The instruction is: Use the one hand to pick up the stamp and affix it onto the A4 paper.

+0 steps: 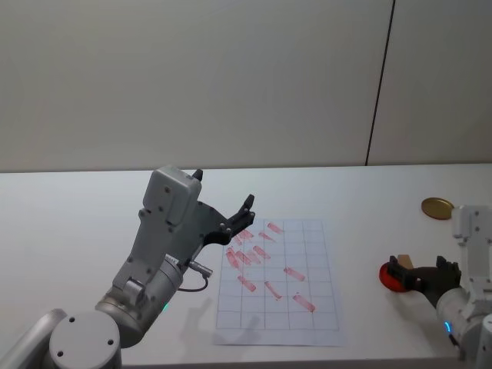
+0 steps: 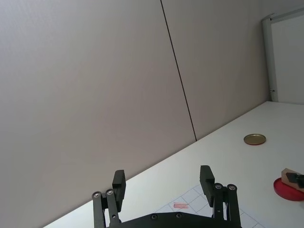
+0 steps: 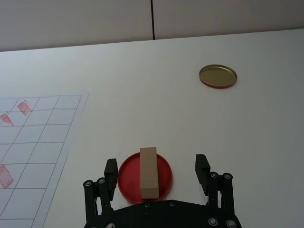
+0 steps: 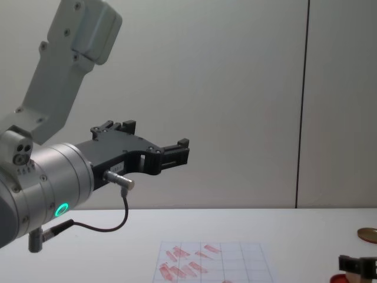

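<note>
Right gripper (image 3: 156, 166) is down in the lower right of the head view, and its jaws are spread wide, one finger on each side of the red pad (image 3: 128, 183). Neither finger touches anything yet. The stamp (image 3: 148, 172) lies flat on that pad, long side pointing away from the gripper, right in the gap between the fingers, so the approach looks lined up but the grasp is not made. That puts us early, I'd say: the stamp is not picked up, and everything after that is left, meaning close, lift, carry across to the left and press down. The paper (image 1: 307, 307) lies at lower centre of the head view, well apart from the pad, with a cluster of red marks in its upper left cells and a few further down; plenty of cells on its right side are bare. Left gripper (image 2: 162, 175) hangs raised above the paper's upper left corner, jaws apart and holding nothing, looking parked. A gold disc (image 1: 437, 207) sits on the table (image 1: 77, 215) at far right, beyond the pad.
</note>
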`<state>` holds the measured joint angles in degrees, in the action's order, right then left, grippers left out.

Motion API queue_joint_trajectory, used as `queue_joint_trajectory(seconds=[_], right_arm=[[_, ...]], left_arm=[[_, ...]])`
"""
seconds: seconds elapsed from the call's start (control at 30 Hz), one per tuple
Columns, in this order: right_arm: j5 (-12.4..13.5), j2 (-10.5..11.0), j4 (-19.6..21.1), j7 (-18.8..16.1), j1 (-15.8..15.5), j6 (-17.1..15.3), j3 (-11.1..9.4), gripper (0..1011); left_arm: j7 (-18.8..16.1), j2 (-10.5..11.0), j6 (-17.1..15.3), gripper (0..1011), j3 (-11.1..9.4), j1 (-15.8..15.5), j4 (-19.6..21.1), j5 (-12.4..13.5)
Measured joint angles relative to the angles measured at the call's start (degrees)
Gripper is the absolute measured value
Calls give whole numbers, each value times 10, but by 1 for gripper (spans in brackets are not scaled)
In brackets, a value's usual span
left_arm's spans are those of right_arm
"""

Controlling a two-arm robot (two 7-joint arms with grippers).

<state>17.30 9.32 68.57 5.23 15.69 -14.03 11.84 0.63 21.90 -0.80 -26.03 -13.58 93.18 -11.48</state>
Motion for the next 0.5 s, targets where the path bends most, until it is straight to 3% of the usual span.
queue_joint_trajectory(seconds=[0.23,0.47,0.5], right_arm=[[-18,-3,-22,-19,12,5,2,994],[-37,-5,-43,-34,23,5,5,856],[-40,-6,-48,-37,26,4,6,796]], left_arm=[[0,0,0,993,0,0,0,0],[0,0,0,993,0,0,0,0],[0,0,0,993,0,0,0,0]])
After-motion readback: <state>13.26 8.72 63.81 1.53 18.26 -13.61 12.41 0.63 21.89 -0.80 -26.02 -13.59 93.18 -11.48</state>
